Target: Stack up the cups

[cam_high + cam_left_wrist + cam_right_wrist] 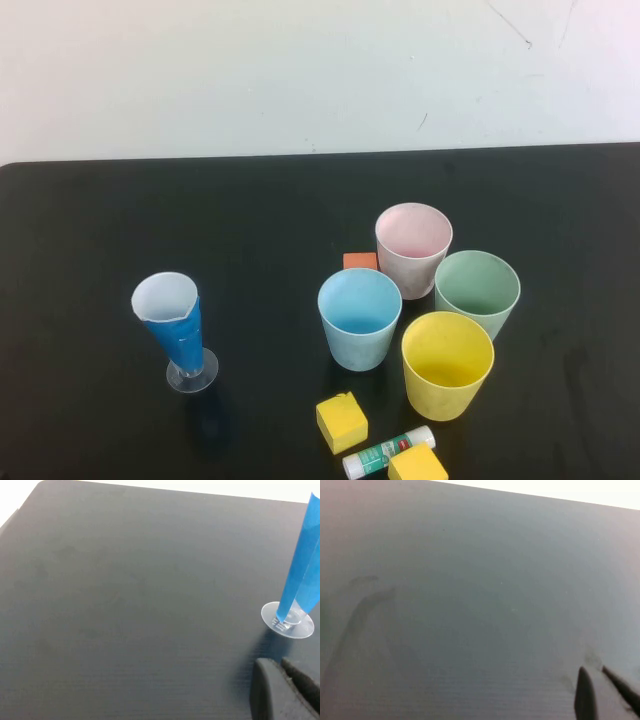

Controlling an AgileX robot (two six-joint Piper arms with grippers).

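Four cups stand upright and apart in a cluster at the table's centre right in the high view: pink [413,248] at the back, pale green [477,290] to the right, light blue [359,317] to the left, yellow [446,363] nearest. Neither arm shows in the high view. My left gripper [277,661] is shut and empty, well above bare table near the conical cup's foot. My right gripper [594,669] is shut and empty over bare table, with no cup in its view.
A tall blue-and-white conical cup [175,330] on a clear round foot stands at the left, also in the left wrist view [300,575]. An orange block [360,261] lies behind the blue cup. Two yellow blocks [342,421] [417,464] and a glue stick [388,452] lie near the front edge.
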